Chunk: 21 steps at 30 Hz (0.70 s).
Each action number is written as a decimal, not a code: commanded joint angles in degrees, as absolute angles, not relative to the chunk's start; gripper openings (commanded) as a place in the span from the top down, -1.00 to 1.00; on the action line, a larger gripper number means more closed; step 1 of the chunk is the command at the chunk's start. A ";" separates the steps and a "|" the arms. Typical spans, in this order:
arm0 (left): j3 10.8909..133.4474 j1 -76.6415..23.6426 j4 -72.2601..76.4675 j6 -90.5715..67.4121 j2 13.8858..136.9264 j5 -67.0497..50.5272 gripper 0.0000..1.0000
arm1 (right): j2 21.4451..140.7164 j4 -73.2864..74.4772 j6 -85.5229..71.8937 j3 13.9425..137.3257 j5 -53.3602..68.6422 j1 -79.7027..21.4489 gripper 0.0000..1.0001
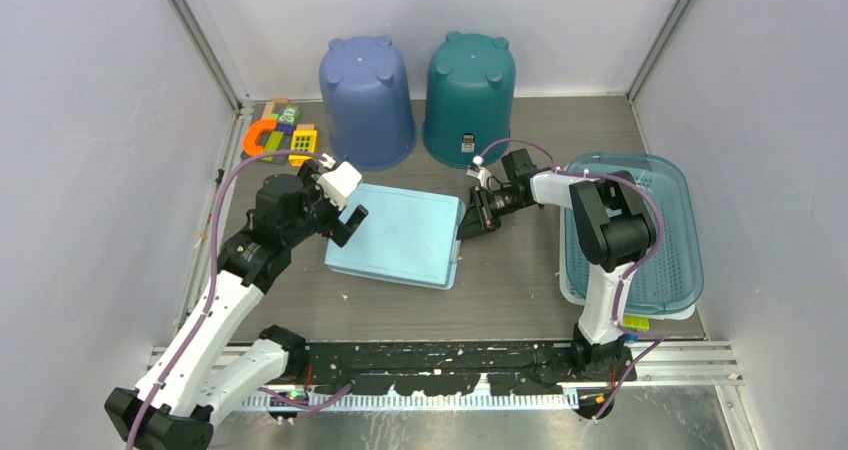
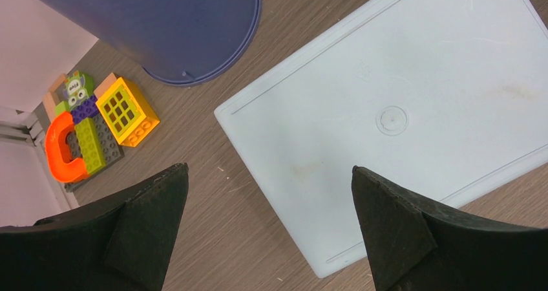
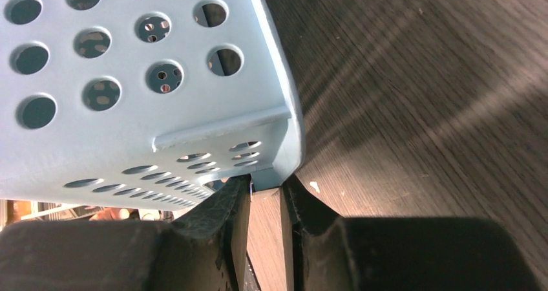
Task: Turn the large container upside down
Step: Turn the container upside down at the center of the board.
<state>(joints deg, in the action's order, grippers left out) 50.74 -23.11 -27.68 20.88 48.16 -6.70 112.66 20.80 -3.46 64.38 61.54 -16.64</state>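
Our right fingers (image 3: 216, 229) are almost closed, with only a thin gap between them. Their tips pinch the rim at a corner of the large container (image 3: 129, 77), a pale blue tub whose perforated wall rises just beyond the tips and fills the space to their left. To the right of those fingers runs the dark wood-grain surface (image 3: 420, 77). From above, we see the container lying bottom up between our two sets of fingers, its flat base facing the camera and the right fingers at its right edge; we cannot tell whether that edge is lifted off the surface. Our left fingers (image 2: 145, 229) are spread wide and hold nothing. They hover by the container's left side, one tip over bare surface and the other over the flat base. Beyond the left fingers and off to their left lies a cluster of toy blocks (image 2: 97, 126) in orange, yellow, green and purple, and straight beyond them stands an upturned blue bucket (image 2: 161, 26). An upturned teal bucket (image 1: 470, 95) stands beyond the right fingers, beside the blue one, and a translucent teal basket (image 1: 665, 260) lies to their right.
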 commanded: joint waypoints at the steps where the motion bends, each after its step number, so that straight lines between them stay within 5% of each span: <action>1: 51.69 -22.68 -26.44 19.80 48.22 -7.78 -0.96 | 113.16 18.68 -3.75 64.16 60.28 -16.18 0.44; 21: 51.92 -22.72 -26.47 19.75 48.60 -7.91 -0.97 | 113.55 18.03 -4.75 63.98 60.03 -15.64 0.34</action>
